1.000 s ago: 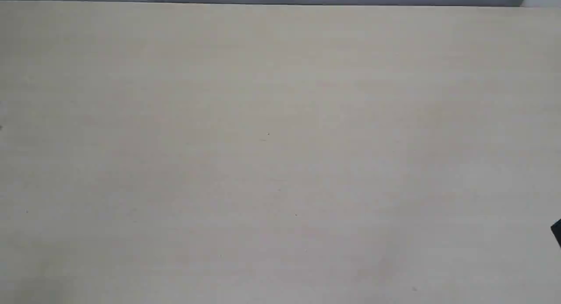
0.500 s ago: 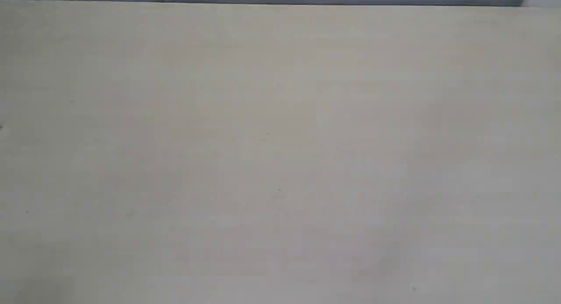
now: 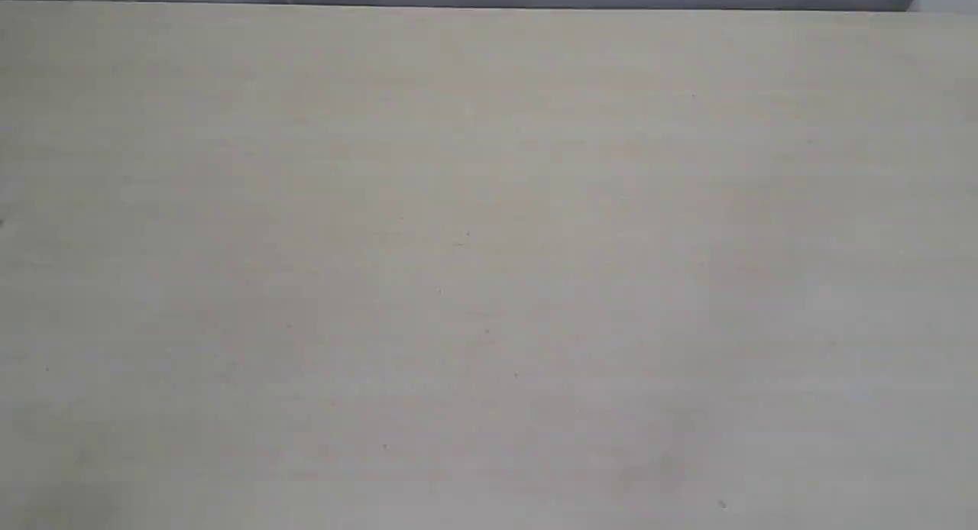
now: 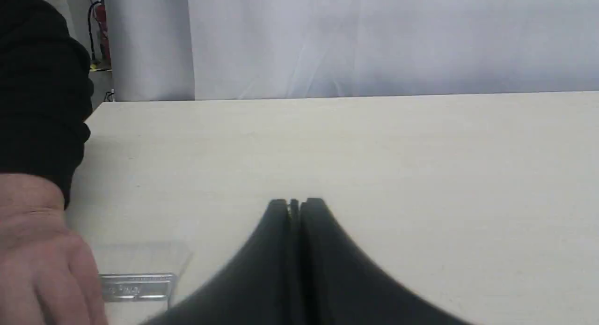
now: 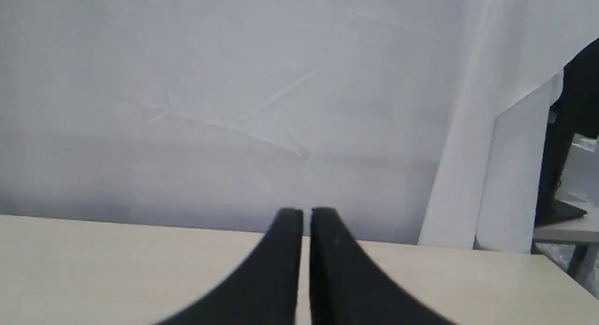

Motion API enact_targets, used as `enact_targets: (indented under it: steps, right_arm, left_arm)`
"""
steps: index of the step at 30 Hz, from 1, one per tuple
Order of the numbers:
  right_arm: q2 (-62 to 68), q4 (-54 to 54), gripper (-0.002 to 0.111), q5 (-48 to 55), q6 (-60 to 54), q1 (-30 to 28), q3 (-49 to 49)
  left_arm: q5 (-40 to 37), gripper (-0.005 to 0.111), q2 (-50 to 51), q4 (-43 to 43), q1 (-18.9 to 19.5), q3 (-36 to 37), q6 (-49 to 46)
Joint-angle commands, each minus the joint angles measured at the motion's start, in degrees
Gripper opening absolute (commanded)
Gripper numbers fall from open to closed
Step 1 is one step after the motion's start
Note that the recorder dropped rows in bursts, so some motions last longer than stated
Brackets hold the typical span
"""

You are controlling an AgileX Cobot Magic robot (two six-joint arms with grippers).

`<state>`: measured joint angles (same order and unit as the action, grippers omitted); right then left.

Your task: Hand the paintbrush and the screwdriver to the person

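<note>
The exterior view shows only the bare pale table (image 3: 489,270), with neither gripper nor any tool on it. In the left wrist view the person's hand (image 4: 37,259), with a dark sleeve (image 4: 40,91), lies over the paintbrush (image 4: 136,286). Only the brush's silver band and its faint pale bristles show, and its handle is hidden under the hand. My left gripper (image 4: 295,204) is shut and empty over the table, apart from the brush. My right gripper (image 5: 306,213) is shut with nothing in it well short of the table's far edge. The screwdriver is out of view.
A white curtain (image 5: 234,105) hangs behind the table's far edge. A black stand (image 5: 561,175) sits on a side surface beyond the table's corner in the right wrist view. A red item (image 4: 100,30) stands behind the person's sleeve.
A dark tip at the right edge of the exterior view one second ago has left the picture. The table top looks the same otherwise.
</note>
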<state>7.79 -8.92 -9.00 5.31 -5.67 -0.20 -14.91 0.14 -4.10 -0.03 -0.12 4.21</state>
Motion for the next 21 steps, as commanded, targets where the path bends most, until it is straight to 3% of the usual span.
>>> enact_targets:
  steps: [1,21]
  right_arm:
    - [0.13,1.87,0.005,1.25,-1.9,-0.18,0.2]
    - [0.13,5.9,0.005,4.54,-5.31,-0.18,0.2]
  left_arm:
    - [0.59,0.0,-0.14,0.23,-0.27,0.12,0.12]
    - [0.62,0.0,-0.14,0.07,-0.27,0.12,0.12]
